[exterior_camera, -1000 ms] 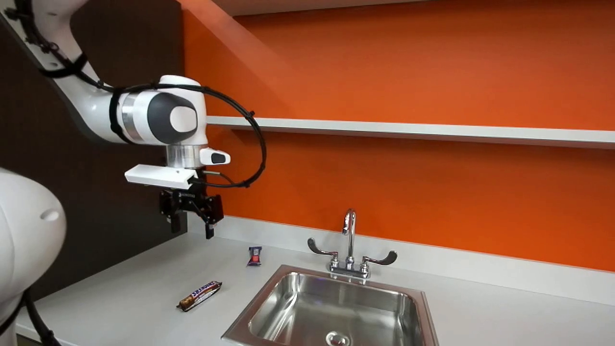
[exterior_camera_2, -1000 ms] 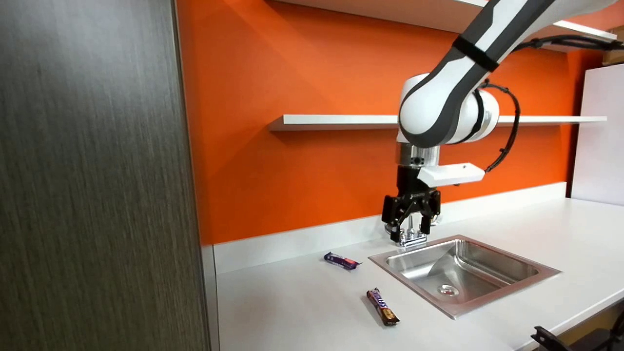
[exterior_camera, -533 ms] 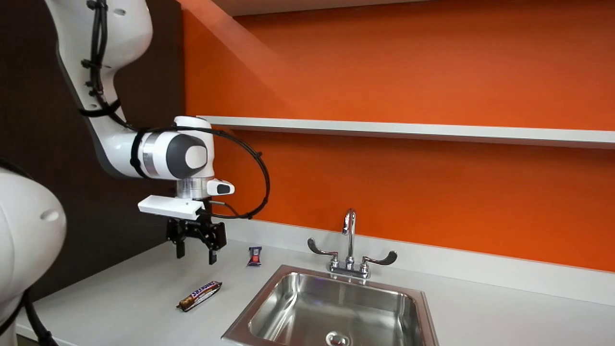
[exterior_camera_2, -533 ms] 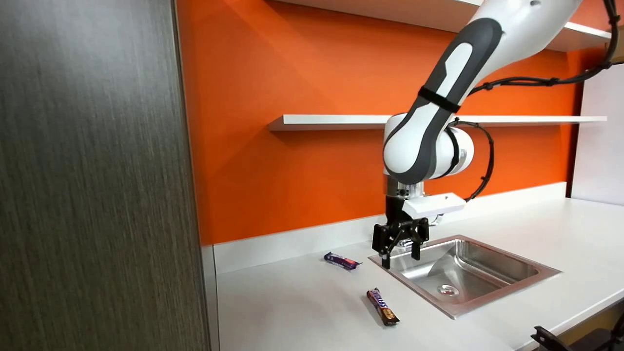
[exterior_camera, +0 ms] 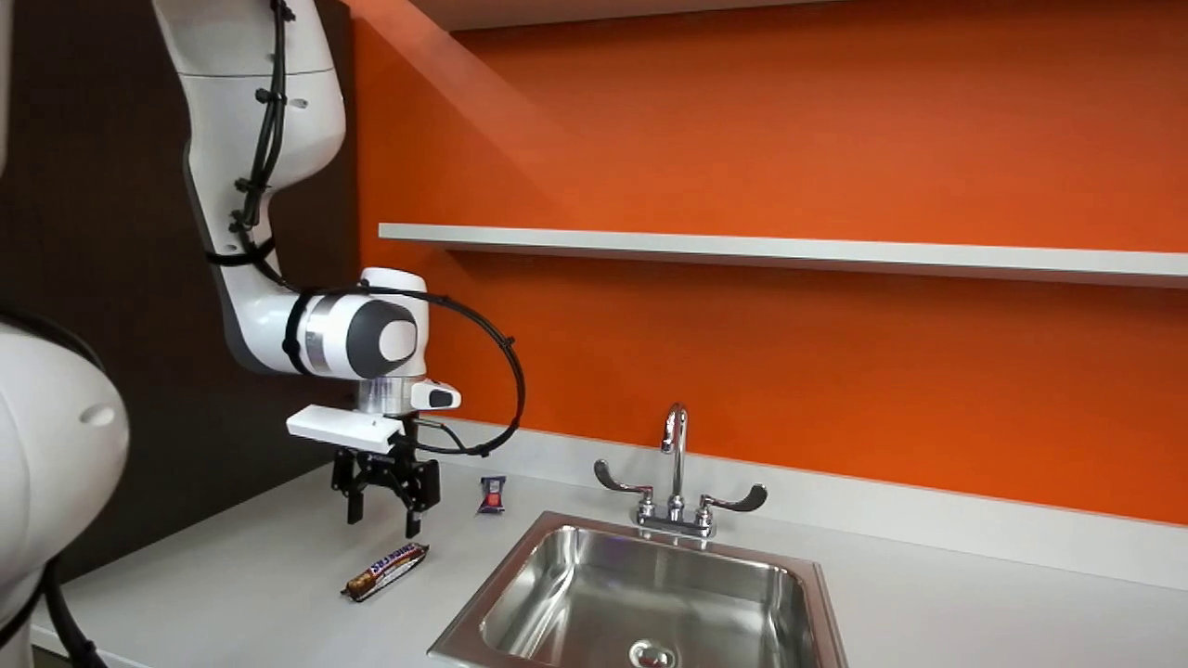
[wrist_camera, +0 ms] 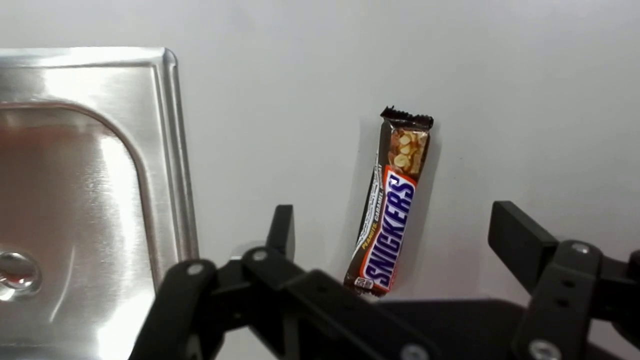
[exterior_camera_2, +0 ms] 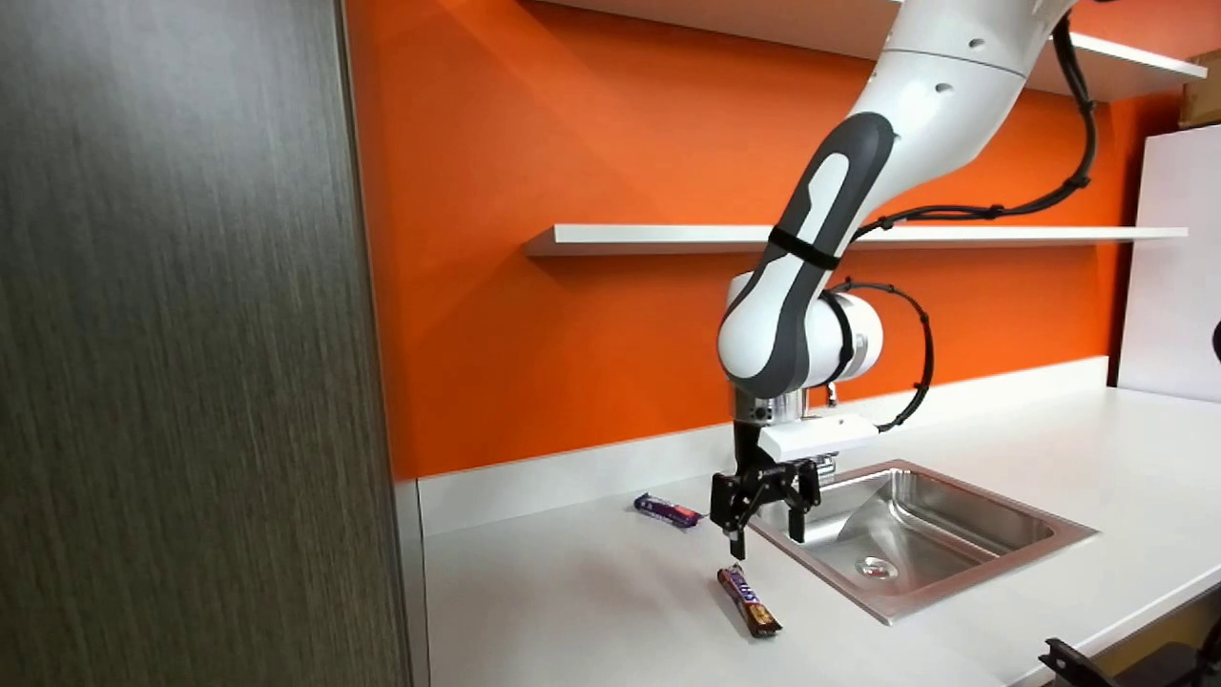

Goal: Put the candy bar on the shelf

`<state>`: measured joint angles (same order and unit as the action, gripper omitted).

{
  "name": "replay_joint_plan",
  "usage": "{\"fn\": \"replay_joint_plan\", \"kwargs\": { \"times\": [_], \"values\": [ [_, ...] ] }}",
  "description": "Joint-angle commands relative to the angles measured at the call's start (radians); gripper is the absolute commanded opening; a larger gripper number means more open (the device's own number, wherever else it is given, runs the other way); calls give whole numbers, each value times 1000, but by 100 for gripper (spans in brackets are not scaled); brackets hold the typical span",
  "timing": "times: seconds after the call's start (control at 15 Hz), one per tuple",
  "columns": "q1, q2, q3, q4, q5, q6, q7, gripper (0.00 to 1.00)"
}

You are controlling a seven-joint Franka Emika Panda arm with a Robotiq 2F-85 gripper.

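Observation:
The candy bar is a Snickers in a dark brown wrapper with a red-edged white label. It lies flat on the countertop in both exterior views and in the wrist view. The gripper is open and empty, pointing down above the bar in both exterior views. In the wrist view the bar lies between the two spread fingers, touching neither; its lower end is partly hidden by the gripper. The shelf is a long white ledge on the orange wall in both exterior views.
A second bar in a purple wrapper lies nearer the wall. A steel sink is set in the counter beside the bars, with a faucet behind it. A dark panel stands at one side.
The arm has come down steadily, bringing the open gripper from well above the counter to low over the Snickers bar. Both bars stay where they were.

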<state>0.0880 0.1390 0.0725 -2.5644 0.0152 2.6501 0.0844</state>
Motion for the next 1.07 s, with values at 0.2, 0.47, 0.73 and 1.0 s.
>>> {"fn": "replay_joint_plan", "kwargs": {
  "times": [0.2,0.47,0.73,1.0],
  "values": [
    [17,121,12,86,66,11,55,100],
    [35,169,5,115,70,24,92,100],
    [49,207,-6,136,61,40,136,100],
    [59,234,-15,149,58,52,164,100]
  ]
}}
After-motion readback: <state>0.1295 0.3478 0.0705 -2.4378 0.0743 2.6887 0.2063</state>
